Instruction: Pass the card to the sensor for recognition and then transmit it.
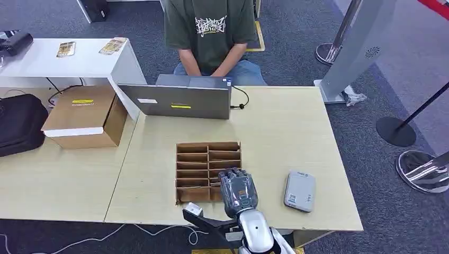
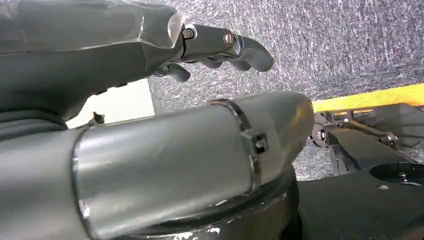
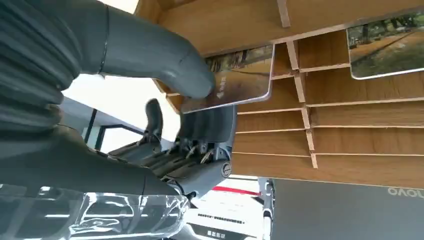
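Note:
A wooden card rack (image 1: 206, 153) with several slots lies on the table (image 1: 286, 127) in the head view. My right hand (image 1: 238, 190) hovers over its near right slots. In the right wrist view the thumb (image 3: 165, 60) and fingers (image 3: 205, 125) pinch a printed card (image 3: 235, 85) that still sits partly in its slot of the rack (image 3: 350, 145). A second card (image 3: 387, 47) lies in another slot. The grey card sensor (image 1: 299, 191) lies flat on the table just right of that hand. My left hand (image 2: 215, 45) hangs over the carpet, fingers loosely apart and holding nothing.
A person (image 1: 209, 32) sits behind an open grey laptop (image 1: 177, 100) at the table's far edge. A cardboard box (image 1: 84, 116) and a black bag (image 1: 18, 124) stand on the left. Barrier posts (image 1: 394, 129) stand on the floor to the right.

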You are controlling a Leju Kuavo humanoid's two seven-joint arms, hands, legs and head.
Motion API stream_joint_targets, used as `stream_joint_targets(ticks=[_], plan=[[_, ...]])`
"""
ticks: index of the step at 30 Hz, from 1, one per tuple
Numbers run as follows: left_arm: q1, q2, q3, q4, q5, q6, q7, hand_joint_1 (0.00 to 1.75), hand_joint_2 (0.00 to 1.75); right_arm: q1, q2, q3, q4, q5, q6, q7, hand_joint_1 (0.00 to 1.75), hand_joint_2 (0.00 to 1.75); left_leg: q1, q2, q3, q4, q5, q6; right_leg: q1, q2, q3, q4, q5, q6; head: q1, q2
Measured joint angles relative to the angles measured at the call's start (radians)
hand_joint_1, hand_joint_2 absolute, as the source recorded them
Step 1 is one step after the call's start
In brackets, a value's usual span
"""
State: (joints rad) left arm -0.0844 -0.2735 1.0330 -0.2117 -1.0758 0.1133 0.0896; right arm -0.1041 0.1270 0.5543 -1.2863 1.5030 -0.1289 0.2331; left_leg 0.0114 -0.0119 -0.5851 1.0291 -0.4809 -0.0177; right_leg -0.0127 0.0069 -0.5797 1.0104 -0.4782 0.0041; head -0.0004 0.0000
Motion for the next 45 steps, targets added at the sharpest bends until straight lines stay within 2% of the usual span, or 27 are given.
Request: stream_joint_targets(ticks=[2, 7, 10, 11, 12, 20, 29, 45], plan=[[0.000, 0.000, 0.000, 0.000, -0.002, 0.000, 0.000, 0.00, 0.00, 0.000, 0.000, 0.000, 0.000, 0.000, 0.000, 0.000, 1.47, 1.75, 0.000, 0.000, 0.000, 0.000, 0.000, 0.000, 0.000, 0.000, 0.000, 0.000, 0.000, 0.000, 0.000, 0.000], [0.000, 0.000, 0.000, 0.000, -0.002, 0.000, 0.000, 0.00, 0.00, 0.000, 0.000, 0.000, 0.000, 0.000, -0.001, 0.000, 1.43, 1.75, 0.000, 0.000, 0.000, 0.000, 0.000, 0.000, 0.000, 0.000, 0.000, 0.000, 0.000, 0.000, 0.000, 0.000], [0.000, 0.000, 0.000, 0.000, -0.002, 0.000, 0.000, 0.00, 0.00, 0.000, 0.000, 0.000, 0.000, 0.000, -0.001, 0.000, 1.54, 1.75, 0.000, 0.000, 0.000, 0.000, 0.000, 0.000, 0.000, 0.000, 0.000, 0.000, 0.000, 0.000, 0.000, 0.000], [0.000, 0.000, 0.000, 0.000, -0.002, 0.000, 0.000, 0.00, 0.00, 0.000, 0.000, 0.000, 0.000, 0.000, -0.001, 0.000, 1.71, 1.75, 0.000, 0.000, 0.000, 0.000, 0.000, 0.000, 0.000, 0.000, 0.000, 0.000, 0.000, 0.000, 0.000, 0.000], [0.000, 0.000, 0.000, 0.000, -0.001, 0.000, 0.000, 0.00, 0.00, 0.000, 0.000, 0.000, 0.000, 0.000, -0.001, 0.000, 1.75, 1.75, 0.000, 0.000, 0.000, 0.000, 0.000, 0.000, 0.000, 0.000, 0.000, 0.000, 0.000, 0.000, 0.000, 0.000], [0.000, 0.000, 0.000, 0.000, 0.002, 0.002, -0.003, 0.00, 0.00, 0.000, 0.000, 0.000, 0.000, -0.001, -0.005, 0.000, 1.75, 1.75, 0.000, 0.000, 0.000, 0.000, 0.000, 0.000, 0.000, 0.000, 0.000, 0.000, 0.000, 0.000, 0.000, 0.000], [0.000, 0.000, 0.000, 0.000, 0.000, 0.005, -0.006, 0.00, 0.00, 0.007, 0.000, -0.013, -0.027, -0.004, -0.044, -0.002, 1.75, 1.75, 0.000, 0.000, 0.000, 0.000, 0.000, 0.000, 0.000, 0.000, 0.000, 0.000, 0.000, 0.000, 0.000, 0.000], [0.000, 0.000, 0.000, 0.000, -0.006, 0.012, -0.011, 0.00, 0.00, 0.038, 0.000, -0.053, -0.100, -0.005, -0.165, -0.014, 1.75, 1.75, 0.000, 0.000, 0.000, 0.000, 0.000, 0.000, 0.000, 0.000, 0.000, 0.000, 0.000, 0.000, 0.000, 0.000]])
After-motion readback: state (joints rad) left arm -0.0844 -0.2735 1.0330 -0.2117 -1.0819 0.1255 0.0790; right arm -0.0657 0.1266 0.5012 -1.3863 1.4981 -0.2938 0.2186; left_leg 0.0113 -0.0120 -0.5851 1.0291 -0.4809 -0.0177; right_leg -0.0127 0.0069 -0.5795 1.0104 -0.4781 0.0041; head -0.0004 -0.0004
